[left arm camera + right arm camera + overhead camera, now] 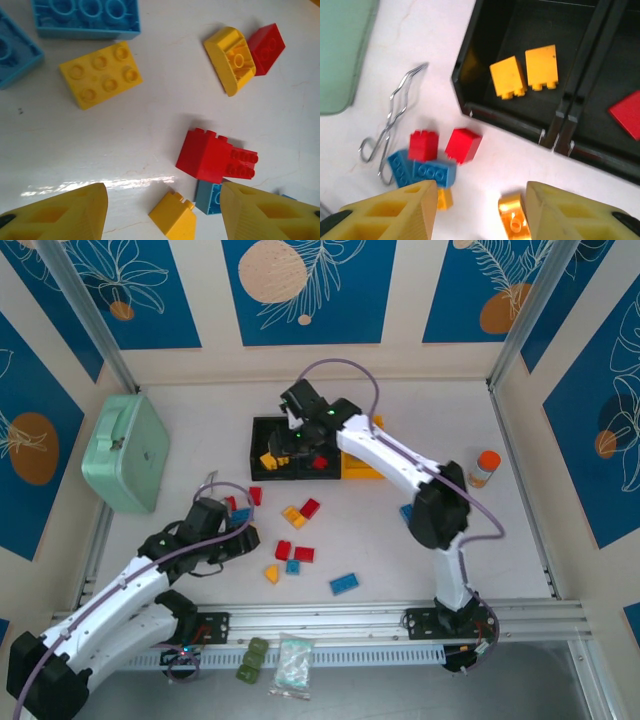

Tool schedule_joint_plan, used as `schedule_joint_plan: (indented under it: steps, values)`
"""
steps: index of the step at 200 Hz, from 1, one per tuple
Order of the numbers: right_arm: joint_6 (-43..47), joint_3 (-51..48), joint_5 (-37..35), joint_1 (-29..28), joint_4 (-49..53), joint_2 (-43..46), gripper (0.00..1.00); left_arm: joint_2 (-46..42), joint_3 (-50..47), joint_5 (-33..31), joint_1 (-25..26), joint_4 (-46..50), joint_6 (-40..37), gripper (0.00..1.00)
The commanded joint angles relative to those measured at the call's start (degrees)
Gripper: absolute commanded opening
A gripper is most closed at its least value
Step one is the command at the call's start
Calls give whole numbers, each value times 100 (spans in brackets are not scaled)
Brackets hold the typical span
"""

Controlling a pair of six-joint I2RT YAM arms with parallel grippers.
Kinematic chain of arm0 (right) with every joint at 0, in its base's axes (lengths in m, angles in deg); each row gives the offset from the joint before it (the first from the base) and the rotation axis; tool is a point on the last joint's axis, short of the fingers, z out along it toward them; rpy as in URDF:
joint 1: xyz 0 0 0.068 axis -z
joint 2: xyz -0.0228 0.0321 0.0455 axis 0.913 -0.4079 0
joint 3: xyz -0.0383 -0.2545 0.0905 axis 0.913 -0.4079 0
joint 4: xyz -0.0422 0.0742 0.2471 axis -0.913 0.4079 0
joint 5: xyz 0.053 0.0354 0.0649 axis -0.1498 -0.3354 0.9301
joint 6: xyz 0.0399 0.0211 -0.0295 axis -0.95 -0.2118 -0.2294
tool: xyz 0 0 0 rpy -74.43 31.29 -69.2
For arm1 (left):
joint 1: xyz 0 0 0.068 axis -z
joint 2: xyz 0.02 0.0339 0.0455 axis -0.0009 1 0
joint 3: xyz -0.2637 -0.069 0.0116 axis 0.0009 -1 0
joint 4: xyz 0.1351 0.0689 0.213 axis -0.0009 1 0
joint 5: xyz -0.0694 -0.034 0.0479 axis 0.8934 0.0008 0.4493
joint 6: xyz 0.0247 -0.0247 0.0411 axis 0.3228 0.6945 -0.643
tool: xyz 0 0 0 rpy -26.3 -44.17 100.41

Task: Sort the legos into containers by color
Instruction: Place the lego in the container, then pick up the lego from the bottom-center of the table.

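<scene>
Three joined bins [262, 435] are set in a row on the bench [380, 550]. Two yellow legos [508, 76], bumps toward the front, are seen in one black bin [470, 102], one red lego [626, 114] in the next. Left pincer [164, 205] and right pincer [480, 210] are held open.

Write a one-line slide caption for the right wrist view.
Right gripper open over loose bricks beside a black bin holding two yellow bricks; a red brick lies in the next bin.
</scene>
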Motion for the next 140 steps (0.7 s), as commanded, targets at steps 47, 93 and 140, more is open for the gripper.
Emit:
schedule_joint_plan:
  steps: [47, 93, 140]
  values:
    - [-42, -3210, -454, -377, -297, 2407, 67, 338, 124, 919, -13, -488, -771, 61]
    - [-793, -4477, -640, -895, 206, 3294, 84, 287, -134, 1220, -8, -617, -742, 61]
    - [-1646, -5116, -651, -1648, 557, 3161, 85, 324, -247, 1200, -11, -751, -675, 61]
